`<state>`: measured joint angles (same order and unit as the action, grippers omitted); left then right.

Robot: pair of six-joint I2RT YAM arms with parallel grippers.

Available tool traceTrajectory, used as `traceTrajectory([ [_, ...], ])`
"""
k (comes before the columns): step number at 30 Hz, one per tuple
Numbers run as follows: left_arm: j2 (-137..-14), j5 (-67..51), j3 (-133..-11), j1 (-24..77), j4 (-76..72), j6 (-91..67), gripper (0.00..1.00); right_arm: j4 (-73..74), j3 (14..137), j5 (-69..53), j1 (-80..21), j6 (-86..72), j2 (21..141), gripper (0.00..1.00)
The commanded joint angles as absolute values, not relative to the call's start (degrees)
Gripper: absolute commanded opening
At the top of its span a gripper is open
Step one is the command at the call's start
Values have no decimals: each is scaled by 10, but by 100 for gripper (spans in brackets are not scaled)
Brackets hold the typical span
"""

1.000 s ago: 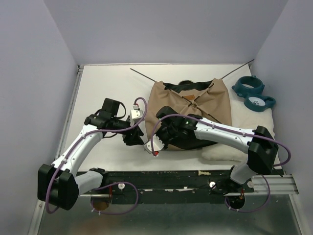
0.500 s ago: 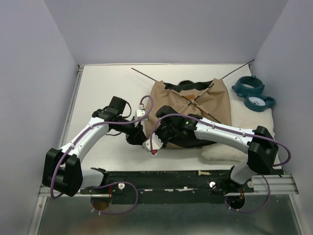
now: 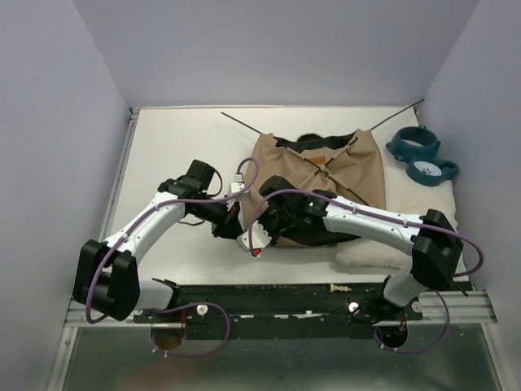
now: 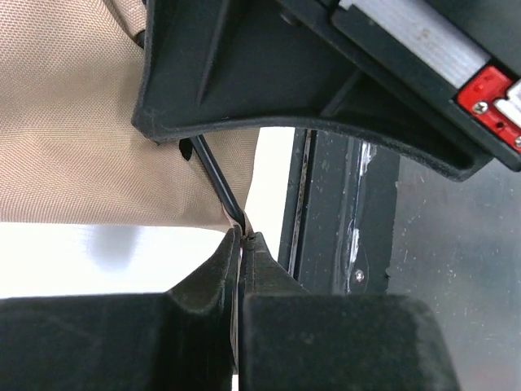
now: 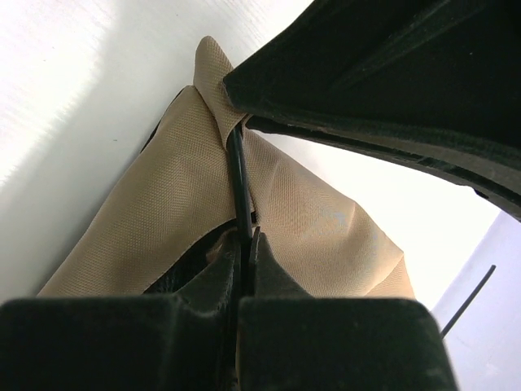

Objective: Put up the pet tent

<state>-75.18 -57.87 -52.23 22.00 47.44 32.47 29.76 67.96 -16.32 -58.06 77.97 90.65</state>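
The pet tent point(image 3: 342, 175) lies flattened mid-table, tan fabric with two thin black poles crossing over it. One pole end point(image 3: 232, 120) sticks out back left and the other point(image 3: 407, 108) back right. My left gripper point(image 3: 230, 221) is at the tent's near-left corner. In the left wrist view the left gripper point(image 4: 242, 236) is shut, pinching the tan corner where a black pole point(image 4: 213, 173) runs in. My right gripper point(image 3: 273, 226) sits just right of it. In the right wrist view the right gripper point(image 5: 247, 236) is shut on a black pole point(image 5: 238, 183) lying along the fabric point(image 5: 155, 212).
A teal bowl stand point(image 3: 422, 153) sits at the back right. A white fluffy cushion point(image 3: 366, 257) pokes out under the tent's near-right side. A black rail point(image 3: 285, 297) runs along the table's near edge. The two grippers are crowded close together.
My left arm has shifted only slightly at the tent's near-left corner and its jaws have closed there. The right arm and the tent have hardly moved.
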Motion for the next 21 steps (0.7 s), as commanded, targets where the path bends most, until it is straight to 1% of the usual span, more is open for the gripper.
traceTrajectory([
  [1, -769, -599, -541, 225, 448, 283, 0, 270, 684, -162, -587, 766, 909, 1],
  [10, -723, -546, -493, 224, 280, 56, 0, 265, 674, -164, -587, 763, 908, 1],
  [15, -708, -536, -471, 221, 214, -16, 0, 265, 670, -170, -587, 759, 904, 1],
  [21, -702, -519, -459, 214, 163, -51, 0, 272, 665, -183, -587, 753, 896, 1],
])
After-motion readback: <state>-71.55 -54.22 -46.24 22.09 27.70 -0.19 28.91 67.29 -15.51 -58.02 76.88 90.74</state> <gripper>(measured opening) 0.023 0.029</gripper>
